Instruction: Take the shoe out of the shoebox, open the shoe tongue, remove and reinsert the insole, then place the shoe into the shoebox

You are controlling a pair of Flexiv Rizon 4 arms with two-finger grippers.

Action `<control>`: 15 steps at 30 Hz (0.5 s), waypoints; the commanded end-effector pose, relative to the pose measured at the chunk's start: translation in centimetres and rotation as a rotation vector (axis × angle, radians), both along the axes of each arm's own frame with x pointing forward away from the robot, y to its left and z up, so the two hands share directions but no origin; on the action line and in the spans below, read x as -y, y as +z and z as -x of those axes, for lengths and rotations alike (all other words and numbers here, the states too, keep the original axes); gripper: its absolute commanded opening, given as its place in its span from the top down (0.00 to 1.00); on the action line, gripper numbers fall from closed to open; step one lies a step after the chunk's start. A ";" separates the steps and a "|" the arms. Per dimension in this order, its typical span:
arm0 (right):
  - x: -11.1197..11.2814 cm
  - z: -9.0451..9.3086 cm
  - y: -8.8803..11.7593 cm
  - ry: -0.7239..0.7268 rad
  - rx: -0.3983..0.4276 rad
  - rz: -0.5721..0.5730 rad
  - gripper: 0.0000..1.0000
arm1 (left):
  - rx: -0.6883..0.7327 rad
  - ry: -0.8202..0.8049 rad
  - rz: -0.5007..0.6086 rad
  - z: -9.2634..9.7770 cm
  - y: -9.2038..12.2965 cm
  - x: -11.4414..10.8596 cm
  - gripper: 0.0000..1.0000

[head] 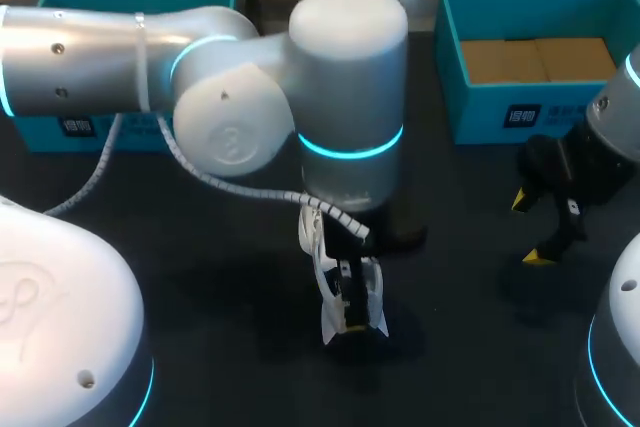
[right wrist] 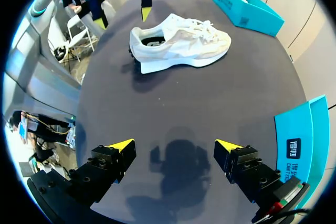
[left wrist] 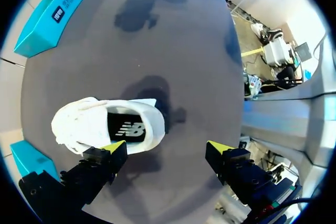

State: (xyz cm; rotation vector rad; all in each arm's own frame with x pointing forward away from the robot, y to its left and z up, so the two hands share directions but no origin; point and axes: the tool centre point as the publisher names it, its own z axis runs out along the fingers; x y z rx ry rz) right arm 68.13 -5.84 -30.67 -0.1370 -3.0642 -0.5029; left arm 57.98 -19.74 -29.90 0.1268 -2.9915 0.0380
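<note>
Near the lower middle of the head view, the white shoe [head: 352, 299] lies on the dark table [head: 200, 247], out of either box and largely covered by the left arm's wrist above it. In the left wrist view the left gripper [left wrist: 165, 148] is spread wide and grips nothing: one yellow tip sits at the heel edge of the shoe [left wrist: 89, 124], though I cannot tell whether it touches, while the other hangs over bare table. The dark insole [left wrist: 126, 128] shows inside the shoe's opening. At the right of the head view, the right gripper [head: 530, 230] is likewise released and empty above the table, well apart from the shoe. From its own wrist camera the right gripper [right wrist: 176, 145] has only bare table between its fingers, and the shoe [right wrist: 181, 43] lies on its sole well ahead of it. Farthest back, the right teal box [head: 530, 57] stands in the upper right with brown card inside, and the left teal box [head: 100, 7] is in the upper left, partly behind the left arm.
</note>
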 end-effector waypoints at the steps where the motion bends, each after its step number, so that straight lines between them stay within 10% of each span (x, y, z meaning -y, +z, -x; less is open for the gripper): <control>1: 0.0 0.1 -0.1 -0.001 0.002 0.002 0.00 | 0.004 0.001 0.006 0.1 -1.6 0.1 0.00; 15: 0.0 0.1 -0.1 -0.001 0.002 0.002 0.00 | 0.060 -0.029 -0.017 0.4 -5.1 0.8 0.00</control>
